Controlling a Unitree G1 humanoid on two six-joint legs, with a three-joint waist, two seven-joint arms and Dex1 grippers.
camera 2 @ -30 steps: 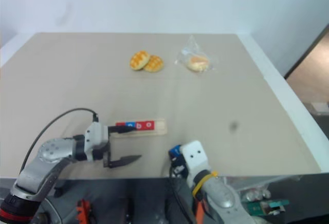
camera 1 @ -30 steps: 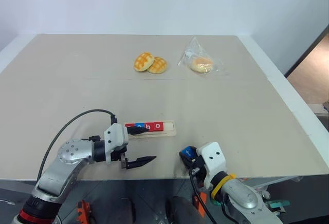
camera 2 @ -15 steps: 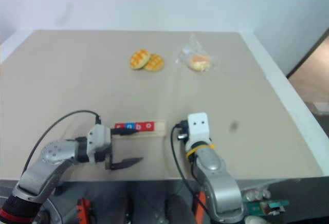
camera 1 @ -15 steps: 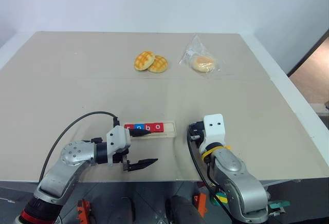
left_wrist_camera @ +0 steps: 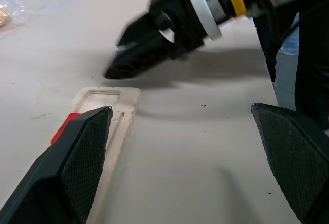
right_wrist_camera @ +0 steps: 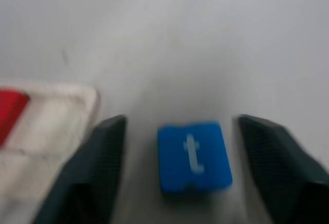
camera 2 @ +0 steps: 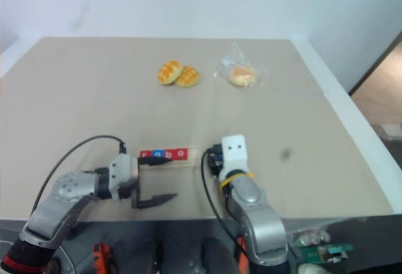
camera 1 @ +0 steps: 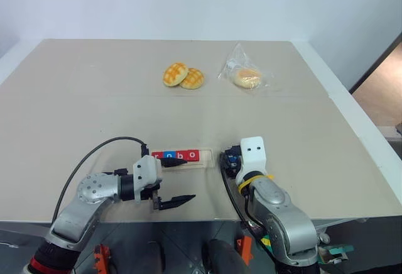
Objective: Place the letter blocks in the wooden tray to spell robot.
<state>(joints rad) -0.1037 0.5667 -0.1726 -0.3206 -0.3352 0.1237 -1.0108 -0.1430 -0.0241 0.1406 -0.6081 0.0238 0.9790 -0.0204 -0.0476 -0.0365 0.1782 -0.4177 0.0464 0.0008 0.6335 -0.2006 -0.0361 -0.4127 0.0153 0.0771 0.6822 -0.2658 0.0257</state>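
Observation:
The wooden tray point(camera 1: 208, 157) lies near the table's front edge. It holds several letter blocks point(camera 1: 176, 156) in a row, red and blue, and its right end is bare. A blue block with a white t point(right_wrist_camera: 193, 157) lies on the table just right of that end. My right gripper point(right_wrist_camera: 181, 124) stands open around it, with a gap on each side. My left gripper point(camera 1: 188, 178) is open at the tray's left part, one finger point(camera 1: 176, 160) over the tiles, the other in front of the tray.
Two golden waffle-pattern buns point(camera 1: 183, 76) and a bun in a clear bag point(camera 1: 246, 76) lie at the far middle of the table. The table's front edge point(camera 1: 207, 219) runs close behind both grippers.
My right gripper came forward from the table's front edge to the tray's right end with the blue t block, then opened. The left arm stayed put.

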